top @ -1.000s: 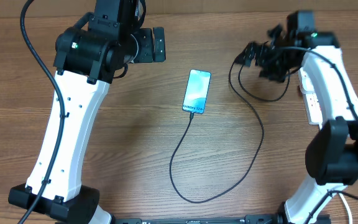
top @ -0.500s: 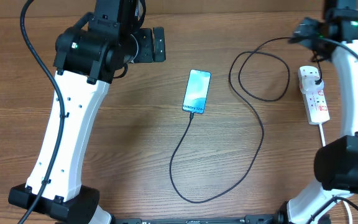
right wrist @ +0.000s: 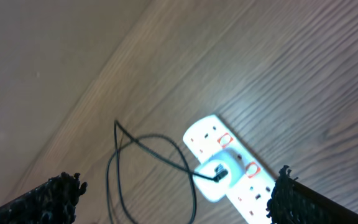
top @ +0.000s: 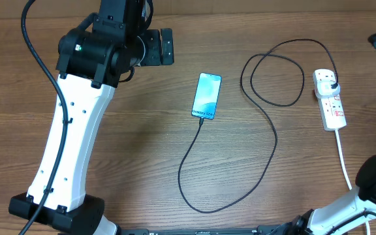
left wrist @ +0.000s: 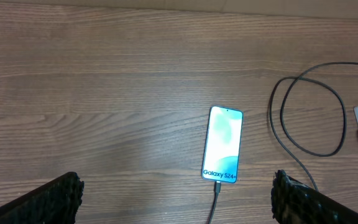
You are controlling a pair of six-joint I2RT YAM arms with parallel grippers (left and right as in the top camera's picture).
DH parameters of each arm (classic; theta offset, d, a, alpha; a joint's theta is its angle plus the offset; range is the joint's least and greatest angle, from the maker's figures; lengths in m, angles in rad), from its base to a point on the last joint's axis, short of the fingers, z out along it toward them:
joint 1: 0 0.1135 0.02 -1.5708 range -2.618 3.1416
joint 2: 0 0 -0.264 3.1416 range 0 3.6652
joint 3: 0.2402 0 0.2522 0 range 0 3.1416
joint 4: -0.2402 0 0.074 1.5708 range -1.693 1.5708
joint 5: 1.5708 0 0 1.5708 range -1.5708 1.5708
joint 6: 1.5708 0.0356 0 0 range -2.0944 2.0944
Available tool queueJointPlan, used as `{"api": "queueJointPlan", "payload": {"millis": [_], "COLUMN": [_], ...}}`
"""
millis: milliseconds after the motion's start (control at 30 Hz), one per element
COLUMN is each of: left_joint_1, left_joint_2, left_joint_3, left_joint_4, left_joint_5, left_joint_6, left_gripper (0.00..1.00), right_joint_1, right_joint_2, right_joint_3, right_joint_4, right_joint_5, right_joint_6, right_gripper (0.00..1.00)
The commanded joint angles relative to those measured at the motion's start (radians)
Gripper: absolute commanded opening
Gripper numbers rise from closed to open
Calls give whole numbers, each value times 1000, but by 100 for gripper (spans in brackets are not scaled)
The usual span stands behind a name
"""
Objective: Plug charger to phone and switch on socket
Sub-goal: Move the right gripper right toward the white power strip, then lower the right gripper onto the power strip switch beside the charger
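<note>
**Base:** Grippers?

**Me:** Left gripper point(left wrist: 179, 202) wide, empty, raised near the phone point(top: 207, 96). Right gripper point(right wrist: 176, 193) wide, empty, up off the socket point(top: 329, 99).

**Base:** Task items?

**Me:** I see the phone mid-table, screen lit, with the charger point(top: 277, 140) tip at its near edge. The plug sits in the socket's second outlet from the far end. Switch: cannot tell.

Overhead, the light is bright and even. The left arm point(top: 77, 124) throws only a faint, soft shadow onto the wooden table point(top: 142, 170) left of centre. The phone point(top: 207, 96) glows teal and sharp. The left wrist view is crisp, with a pale sheen on the wood. The right wrist view is dimmer and blurred — the white power strip point(right wrist: 225, 167) at lower centre looks washed out, with smeared edges.
</note>
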State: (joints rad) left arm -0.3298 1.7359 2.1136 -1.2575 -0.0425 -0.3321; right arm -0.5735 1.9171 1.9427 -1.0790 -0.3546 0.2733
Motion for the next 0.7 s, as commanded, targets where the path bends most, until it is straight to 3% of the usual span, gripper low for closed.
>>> {"api": "queueJointPlan", "payload": {"millis": [0,200,667], "left_joint_1": [4,4,4], "left_joint_2": [1,1,1], "left_joint_3": [-3,-3,-3], "left_joint_4": [1,1,1], "left_joint_5": [-16,-17,-17], "left_joint_6": [22,22,22], "left_gripper": [100,100,100], "right_joint_1": [0,23,31], "right_joint_2": [50,111,191], "right_joint_3": [0,0,-20], "right_joint_4": [-26,-46,-85], "right_joint_5": [-92,-91,-44], "right_joint_6": [-68,-155,-160], "right_gripper": [100,100,100]}}
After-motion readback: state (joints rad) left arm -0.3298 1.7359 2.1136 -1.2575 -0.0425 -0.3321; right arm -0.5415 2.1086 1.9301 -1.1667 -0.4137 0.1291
